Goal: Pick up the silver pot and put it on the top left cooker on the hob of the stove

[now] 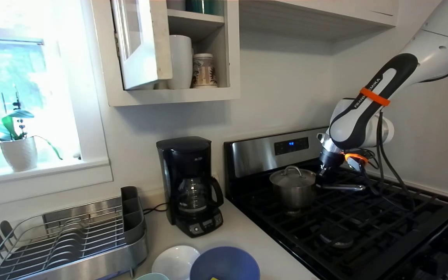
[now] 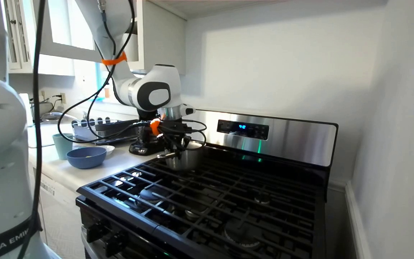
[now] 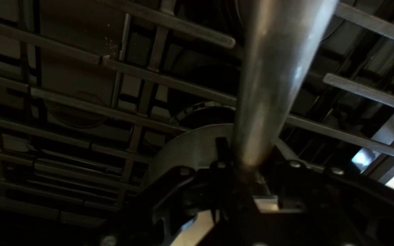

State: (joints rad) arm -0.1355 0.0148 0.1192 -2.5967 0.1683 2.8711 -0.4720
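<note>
Robot arm (image 2: 2,162), nearest the camera in an exterior view, is filling the left edge there and curving across to the stove (image 2: 207,194). On top the hob (image 1: 344,221) is spreading its black grates (image 3: 197,31), and alongside it the counter (image 1: 247,229) is carrying a coffee maker (image 1: 185,167). At the rear corner, on that machine's side, the silver pot (image 1: 294,194), with its lid (image 1: 291,178) on, is sitting roughly upright over the top left cooker (image 1: 293,212); whether its base is resting on the grates or floating just above, the views are not showing. The pincer (image 3: 251,150) is holding the pot by its handle (image 3: 275,82), fingers lying snug against both flanks near the pot's wall.

The step in hand is looking like the set-down. Doing it well is probably meaning keeping the pot level so the lid is not sliding, centring the base over the cooker, easing it down until the grates are taking the whole weight, and only then parting the fingers evenly. Because the grip is lying off to one side, the weight is likely pulling the far edge down, so slow, straight lowering is counting most. Thinnest of all, dark cables (image 1: 380,136) are drooping from the arm toward the grates, and whoever is steering should be watching them for snags.
</note>
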